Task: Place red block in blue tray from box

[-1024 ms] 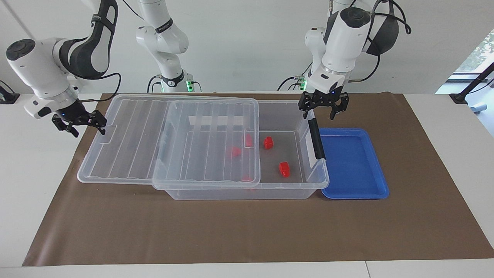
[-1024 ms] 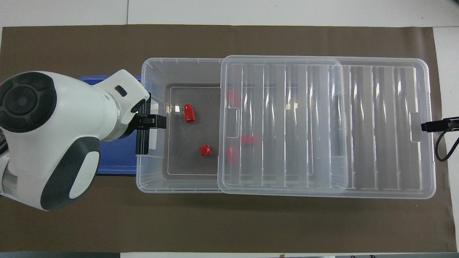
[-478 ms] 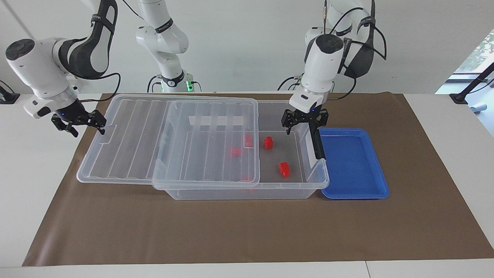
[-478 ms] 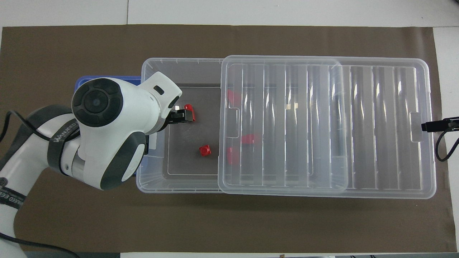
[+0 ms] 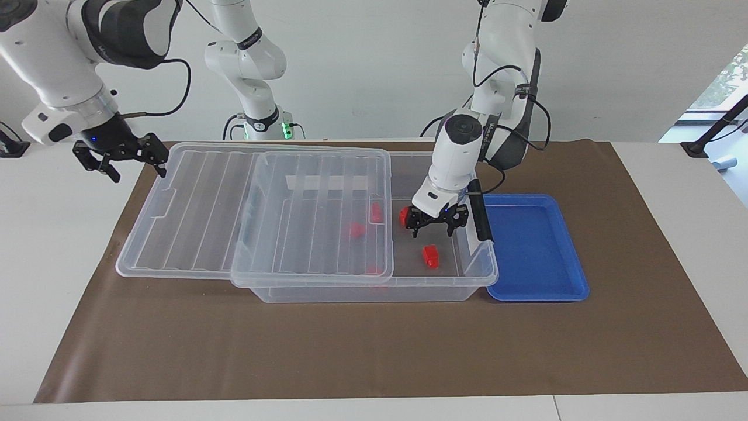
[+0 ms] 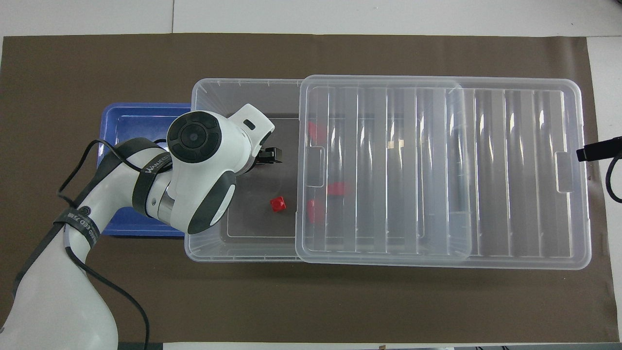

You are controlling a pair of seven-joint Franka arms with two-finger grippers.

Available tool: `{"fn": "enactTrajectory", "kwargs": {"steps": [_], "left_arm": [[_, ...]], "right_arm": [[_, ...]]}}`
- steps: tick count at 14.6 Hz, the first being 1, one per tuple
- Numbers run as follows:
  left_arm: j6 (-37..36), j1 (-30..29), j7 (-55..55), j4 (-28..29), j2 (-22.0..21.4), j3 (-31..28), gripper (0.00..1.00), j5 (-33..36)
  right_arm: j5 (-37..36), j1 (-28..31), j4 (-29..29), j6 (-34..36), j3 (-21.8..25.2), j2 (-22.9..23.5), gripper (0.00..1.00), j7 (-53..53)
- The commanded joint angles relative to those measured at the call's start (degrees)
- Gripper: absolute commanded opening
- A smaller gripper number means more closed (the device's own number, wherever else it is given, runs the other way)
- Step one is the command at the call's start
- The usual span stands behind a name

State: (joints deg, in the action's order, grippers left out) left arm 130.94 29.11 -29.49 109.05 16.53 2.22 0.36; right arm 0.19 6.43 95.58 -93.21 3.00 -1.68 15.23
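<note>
The clear box (image 5: 476,275) stands mid-table with its lid (image 5: 204,204) slid toward the right arm's end, so the end beside the blue tray (image 5: 534,251) is uncovered. My left gripper (image 5: 433,233) is open and low inside that uncovered end. One red block (image 5: 403,215) shows right beside its finger; the arm hides the other block in the overhead view. A second red block (image 5: 430,255) (image 6: 278,204) lies on the box floor, farther from the robots. The blue tray (image 6: 126,121) holds nothing. My right gripper (image 5: 138,174) is open in the air by the lid's outer end.
Three more red blocks (image 6: 336,188) show blurred under the lid (image 6: 486,170). The box's black latch handle (image 5: 479,210) stands on the end wall between the left gripper and the tray. Brown paper (image 5: 350,351) covers the table.
My left gripper has come from above the box's handle end down into the box, over the red block farther from the robots. My right gripper has risen a little off the lid's end.
</note>
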Motion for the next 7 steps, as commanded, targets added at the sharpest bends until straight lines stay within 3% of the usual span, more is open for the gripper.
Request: {"fn": "enactTrajectory", "kwargs": {"steps": [1,7], "left_arm": [[4.4,1.3,-1.36,-0.24,3.59,-0.9,0.99,1.49],[5.12,0.95,-1.44,0.98,4.91,-1.08,0.97,2.28]], "right_arm": [[-1.16,-1.77,-2.07,4.34,-0.18,-0.07,1.0,-5.45],[-0.72,-2.03,-1.1,4.17,-0.45,-0.78,1.0,-6.61]]}}
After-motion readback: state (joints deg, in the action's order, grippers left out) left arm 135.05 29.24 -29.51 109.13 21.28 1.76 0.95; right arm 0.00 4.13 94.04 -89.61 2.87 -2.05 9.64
